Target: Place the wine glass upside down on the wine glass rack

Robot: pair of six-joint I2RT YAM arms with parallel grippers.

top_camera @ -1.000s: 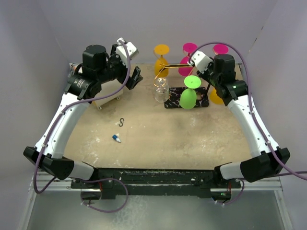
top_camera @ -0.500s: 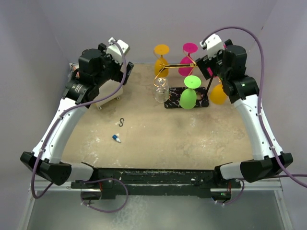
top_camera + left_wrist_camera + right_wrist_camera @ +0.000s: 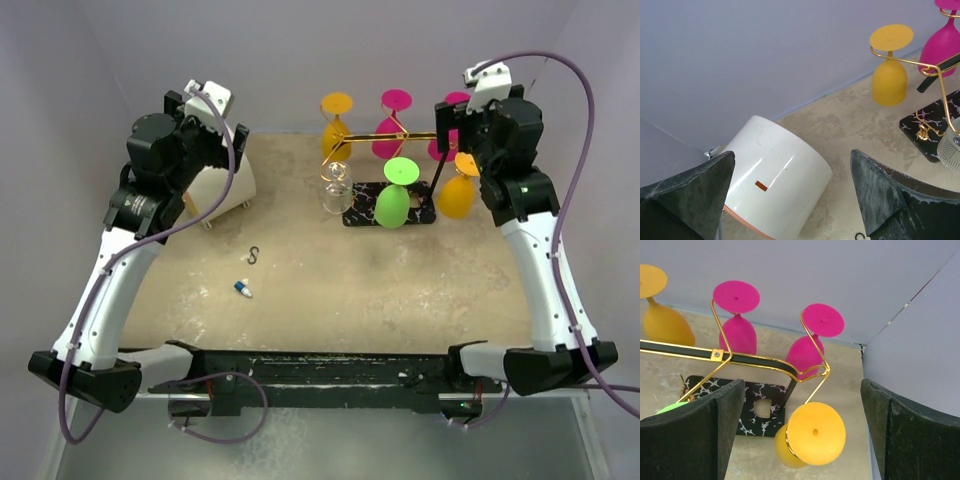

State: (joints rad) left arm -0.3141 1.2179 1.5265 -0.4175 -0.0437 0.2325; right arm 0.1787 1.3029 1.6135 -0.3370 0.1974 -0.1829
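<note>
Wine glass (image 3: 810,435), orange, hangs inverted on the rack (image 3: 757,360), bowl mostly hidden by its foot; both jaws released.

Wine glass rack (image 3: 755,360) is made of shiny gold metal wire, glossy marbled base. Desk (image 3: 380,280) is finished rough and matt, fwiw.

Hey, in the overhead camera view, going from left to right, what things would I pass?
white cylinder, small hook, clear glass, green glass, right-hand orange glass
</note>
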